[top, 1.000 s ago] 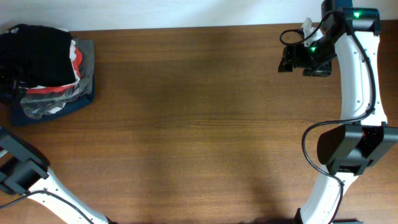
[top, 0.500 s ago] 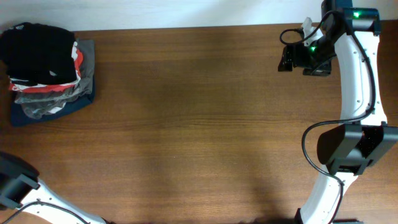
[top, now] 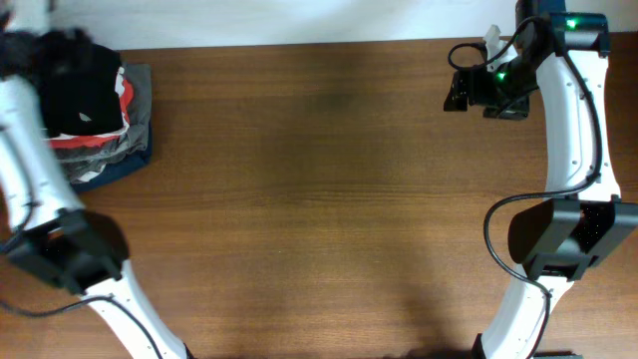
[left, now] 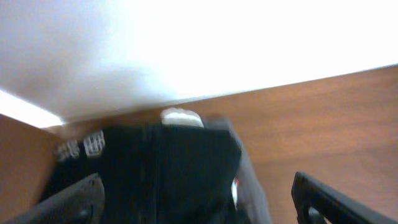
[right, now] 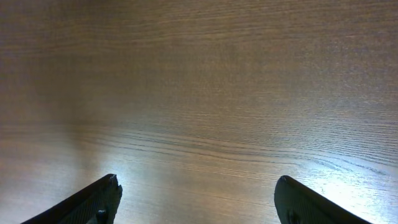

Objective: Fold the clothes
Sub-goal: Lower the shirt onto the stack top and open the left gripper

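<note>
The black T-shirt (top: 82,88) lies bunched on top of a pile at the table's far left corner. In the left wrist view the T-shirt (left: 161,168) fills the space below the jaws, with its white neck label (left: 181,117) and white print (left: 81,147) showing. My left gripper (top: 32,45) hovers blurred over the pile's back left; in its own view the left gripper (left: 199,205) is open, fingers wide on either side of the shirt, nothing held. My right gripper (top: 469,92) hangs at the far right, open over bare wood in the right wrist view (right: 196,199).
Under the T-shirt lie a white garment with red print (top: 95,142) and grey and navy folded garments (top: 138,95). The left arm's white link (top: 30,170) runs along the table's left edge. The right arm (top: 573,120) stands along the right edge. The wooden table (top: 319,199) spreads between them.
The left arm has swung from the near left corner up along the left edge to above the pile. The right arm has not moved.
</note>
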`<state>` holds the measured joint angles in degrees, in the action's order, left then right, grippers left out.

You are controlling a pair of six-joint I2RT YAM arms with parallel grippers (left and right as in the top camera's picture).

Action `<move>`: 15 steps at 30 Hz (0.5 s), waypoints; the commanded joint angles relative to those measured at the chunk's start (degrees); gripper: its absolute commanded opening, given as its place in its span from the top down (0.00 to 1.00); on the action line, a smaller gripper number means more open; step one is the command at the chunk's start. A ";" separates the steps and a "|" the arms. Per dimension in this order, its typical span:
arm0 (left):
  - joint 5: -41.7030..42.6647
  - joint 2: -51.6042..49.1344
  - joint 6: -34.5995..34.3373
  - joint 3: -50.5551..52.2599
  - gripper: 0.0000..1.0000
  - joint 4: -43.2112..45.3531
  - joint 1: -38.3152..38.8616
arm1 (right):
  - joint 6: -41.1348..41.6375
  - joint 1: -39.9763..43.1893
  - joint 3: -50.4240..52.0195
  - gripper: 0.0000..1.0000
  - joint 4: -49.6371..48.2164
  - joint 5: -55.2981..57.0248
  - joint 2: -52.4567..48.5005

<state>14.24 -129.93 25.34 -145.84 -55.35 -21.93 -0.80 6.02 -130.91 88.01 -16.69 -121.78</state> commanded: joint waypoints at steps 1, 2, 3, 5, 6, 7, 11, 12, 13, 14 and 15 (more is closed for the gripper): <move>-22.99 -2.16 3.52 -0.39 0.01 6.67 4.96 | 0.35 -0.04 0.20 0.16 -0.04 -0.87 -0.52; -23.91 -3.10 3.50 -0.39 0.01 9.29 5.62 | 0.11 -0.04 0.20 0.16 0.11 -0.87 -0.52; -23.56 -3.89 3.45 -0.39 0.01 11.37 5.81 | -0.31 -0.04 0.20 0.16 0.33 -0.83 -0.52; -22.10 -5.44 3.13 -0.39 0.01 14.10 5.81 | -0.90 -0.04 0.20 0.16 0.98 -0.66 -0.52; -22.05 -6.29 2.34 -0.39 0.01 15.30 5.70 | -1.46 -0.04 0.22 0.15 1.40 -0.66 -0.52; -22.80 -7.65 1.25 -0.39 0.01 16.85 5.33 | -2.05 -0.04 0.22 0.13 2.03 -0.61 -0.52; -24.37 -10.43 -0.74 -0.39 0.01 18.78 4.46 | -2.01 -0.04 0.22 0.13 2.60 -0.66 -0.52; -24.35 -11.28 -1.38 -0.39 0.01 19.12 4.22 | -1.99 -0.04 0.22 0.13 2.60 -0.68 -0.52; -24.35 -12.20 -1.53 -0.39 0.01 19.41 4.00 | -1.99 -0.04 0.22 0.13 2.64 -0.68 -0.52; -24.39 -13.11 -1.53 -0.39 0.01 19.54 3.82 | -1.99 -0.04 0.22 0.13 2.67 -0.68 -0.52; -24.59 -14.14 -1.97 -0.39 0.01 19.54 3.65 | -1.97 -0.07 0.22 0.13 2.69 -0.70 -0.52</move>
<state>-8.47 -141.05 25.47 -145.86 -36.45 -17.67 -2.02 6.02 -130.91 90.43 -16.99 -121.80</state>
